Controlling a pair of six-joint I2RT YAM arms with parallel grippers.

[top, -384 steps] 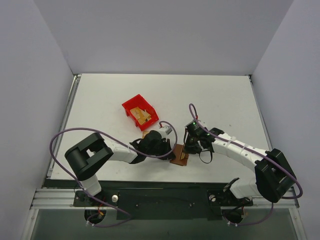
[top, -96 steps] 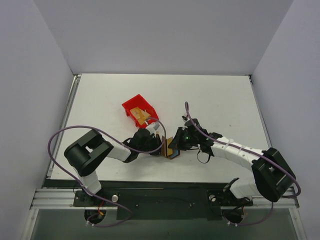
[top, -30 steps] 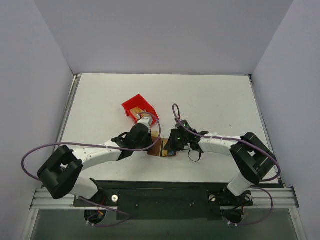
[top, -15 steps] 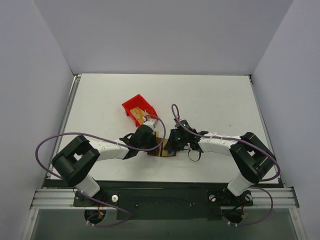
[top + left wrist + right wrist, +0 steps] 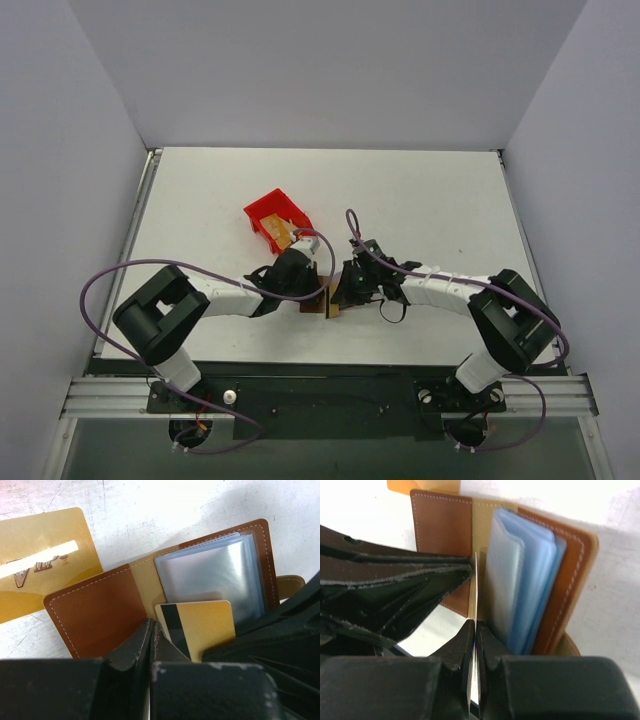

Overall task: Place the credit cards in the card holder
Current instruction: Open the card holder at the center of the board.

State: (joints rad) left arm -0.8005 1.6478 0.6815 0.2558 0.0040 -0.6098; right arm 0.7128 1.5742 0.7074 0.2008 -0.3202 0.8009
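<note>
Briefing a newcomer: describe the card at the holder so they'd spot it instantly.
On the table, find the open brown card holder. The card in the right gripper, against its blue pockets, has a black stripe; the other gold card lies flat beside it.

red bin (image 5: 268, 212): one.
card holder (image 5: 100, 615): one.
credit cards (image 5: 202, 622): two outside the red bin, one striped, one lying flat (image 5: 45, 565); more inside it, number unclear.
robot arms (image 5: 215, 295): two.

The bin (image 5: 270, 215) sits on the table (image 5: 420, 190) at eleven o'clock from the card holder (image 5: 322, 300). In the left wrist view, a loose card (image 5: 40, 565) lies at the holder's ten o'clock, and a second card (image 5: 202, 622) stands before its pockets.
</note>
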